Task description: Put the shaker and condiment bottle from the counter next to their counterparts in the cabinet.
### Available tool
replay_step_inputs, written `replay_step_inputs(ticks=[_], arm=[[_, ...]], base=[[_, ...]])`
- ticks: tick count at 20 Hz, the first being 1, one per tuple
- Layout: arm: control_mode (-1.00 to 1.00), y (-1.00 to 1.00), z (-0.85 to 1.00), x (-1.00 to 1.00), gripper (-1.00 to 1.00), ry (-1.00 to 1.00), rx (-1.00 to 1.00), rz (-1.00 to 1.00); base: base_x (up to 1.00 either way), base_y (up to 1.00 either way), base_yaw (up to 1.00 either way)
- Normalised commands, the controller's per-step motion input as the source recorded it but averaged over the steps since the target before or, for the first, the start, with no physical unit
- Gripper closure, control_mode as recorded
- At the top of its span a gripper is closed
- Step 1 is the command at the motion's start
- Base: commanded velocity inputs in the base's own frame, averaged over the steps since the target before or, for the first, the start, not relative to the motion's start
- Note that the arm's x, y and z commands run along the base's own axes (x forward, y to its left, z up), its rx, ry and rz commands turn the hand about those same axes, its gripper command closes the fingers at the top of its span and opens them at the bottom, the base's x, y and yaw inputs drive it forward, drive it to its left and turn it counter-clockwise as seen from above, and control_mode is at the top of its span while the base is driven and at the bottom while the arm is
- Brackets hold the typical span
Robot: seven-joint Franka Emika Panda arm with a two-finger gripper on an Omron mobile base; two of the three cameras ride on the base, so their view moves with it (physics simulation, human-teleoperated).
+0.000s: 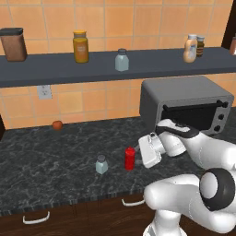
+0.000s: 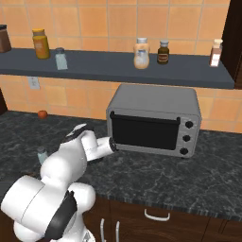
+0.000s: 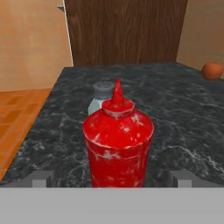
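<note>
The red condiment bottle [image 1: 130, 158] stands upright on the black marbled counter [image 1: 46, 156]. The small pale shaker [image 1: 101, 164] stands just left of it and also shows in the right base view [image 2: 42, 154]. My gripper [image 1: 137, 156] reaches in from the right at bottle height. In the hand view the condiment bottle [image 3: 118, 138] is close up between my open fingertips [image 3: 42, 178], with the shaker [image 3: 101, 95] partly hidden behind it. On the cabinet shelf [image 1: 69, 69] stand their counterparts, a pale shaker [image 1: 121, 60] and a beige bottle [image 1: 190, 49].
A grey toaster oven [image 1: 184, 103] sits on the counter just behind and right of my hand. An amber jar [image 1: 80, 46] and a brown canister [image 1: 13, 44] stand on the shelf. A small orange fruit [image 1: 57, 125] lies by the wall.
</note>
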Motion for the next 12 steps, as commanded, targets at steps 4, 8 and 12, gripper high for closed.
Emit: replay_step_inputs(ticks=[4, 8, 12], arm=[[-1.00, 0.46, -0.41, 0.00, -1.00, 0.00, 0.00, 0.00], [-1.00, 0.35, -0.47, 0.00, 1.00, 0.00, 0.00, 0.00], [-1.00, 0.13, -0.17, 0.01, 1.00, 0.00, 0.02, 0.00]], base=[[0.00, 0.00, 0.00], [0.00, 0.00, 0.00], [0.00, 0.00, 0.00]])
